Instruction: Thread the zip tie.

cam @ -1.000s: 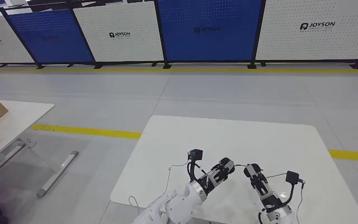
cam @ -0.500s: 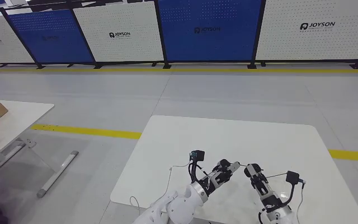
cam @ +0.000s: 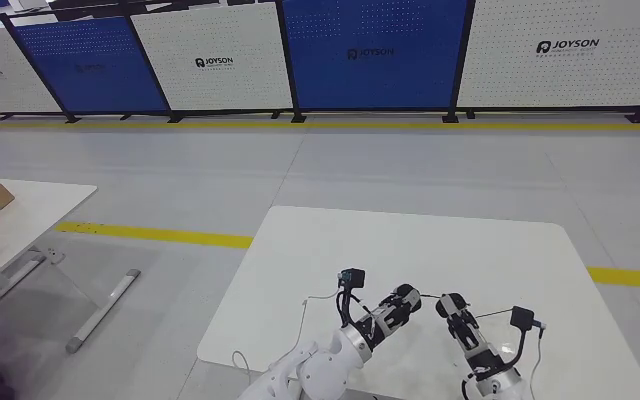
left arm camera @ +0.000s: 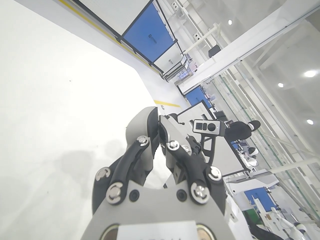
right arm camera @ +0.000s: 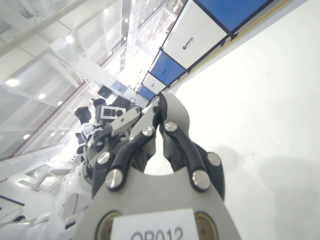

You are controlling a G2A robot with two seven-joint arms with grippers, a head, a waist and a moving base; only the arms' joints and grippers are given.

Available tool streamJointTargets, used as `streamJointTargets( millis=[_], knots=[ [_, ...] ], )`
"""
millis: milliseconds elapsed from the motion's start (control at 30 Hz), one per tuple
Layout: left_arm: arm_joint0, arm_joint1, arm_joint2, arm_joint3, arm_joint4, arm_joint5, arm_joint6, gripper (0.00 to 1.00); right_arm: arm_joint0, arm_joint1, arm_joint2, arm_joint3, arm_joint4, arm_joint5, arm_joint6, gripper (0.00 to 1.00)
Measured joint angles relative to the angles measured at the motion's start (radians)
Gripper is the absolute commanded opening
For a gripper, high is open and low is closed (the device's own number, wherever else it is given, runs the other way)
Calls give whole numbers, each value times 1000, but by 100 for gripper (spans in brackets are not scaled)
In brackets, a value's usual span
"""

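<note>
Well above the near part of the white table [cam: 400, 240], my two grippers face each other tip to tip. The left gripper [cam: 412, 292] is shut, its pads pressed together in the left wrist view [left arm camera: 159, 119]. The right gripper [cam: 441, 300] is shut too, fingers meeting at the tips [right arm camera: 160, 103]. Between the tips runs a thin dark line, the zip tie [cam: 428, 295], and each gripper pinches one end. In the wrist views the tie is hidden by the fingers. The left gripper [right arm camera: 136, 113] sits just beside the right one's tips.
The table's far half is bare white surface. A thin white cable [cam: 305, 312] hangs by the left arm near the table's left edge. Another table [cam: 30, 205] stands off to the left, and blue and white panels [cam: 375, 55] line the back.
The left gripper was open half a second ago and has now closed again. The right gripper has stayed in place.
</note>
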Motion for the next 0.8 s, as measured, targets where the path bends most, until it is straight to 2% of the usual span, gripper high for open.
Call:
streamJointTargets(
  millis=[133, 167, 200, 233, 267, 600, 800],
  knots=[
    [3, 0, 0, -3, -1, -2, 3, 0, -1, 0, 0, -1, -1, 0, 1, 0],
    [3, 0, 0, -3, -2, -3, 4, 0, -1, 1, 0, -2, -2, 0, 2, 40],
    [4, -1, 0, -3, -4, -3, 5, 0, -1, 1, 0, -2, -3, 0, 3, 48],
    [5, -1, -1, -3, -9, -2, 8, 0, -1, 1, 1, -2, -5, 0, 3, 88],
    [5, -2, -1, -3, -13, 0, 9, 0, -1, 1, 1, -3, -6, 0, 3, 100],
    [-3, -8, -6, 3, -48, 37, 28, 0, -3, 5, 5, -9, -10, 0, 17, 100],
    [-3, -15, -24, -9, -137, 63, 60, 0, -12, 8, 14, -6, -11, 0, 12, 100]
  ],
)
